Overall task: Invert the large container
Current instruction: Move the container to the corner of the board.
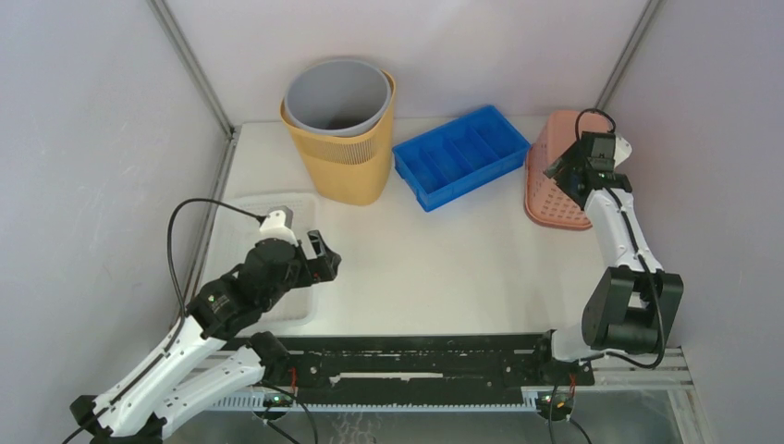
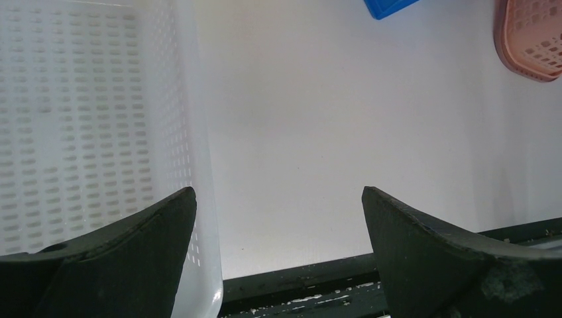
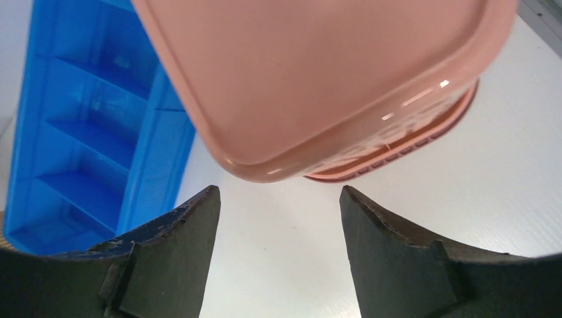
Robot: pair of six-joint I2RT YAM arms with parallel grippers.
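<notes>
My right tool (image 3: 278, 195) stands open and empty just beside the pink basket (image 3: 318, 73), which lies bottom-up. The flip looks done, so next I should back away.

From above, my right pincer (image 1: 560, 174) covers part of the pink basket (image 1: 552, 194) at the right edge of the worktop (image 1: 444, 259), and my left arm (image 1: 236, 296) hides much of the white basket (image 1: 300, 208). In my left wrist view, the top edge cuts the blue tray (image 2: 391, 6) to one corner.
</notes>
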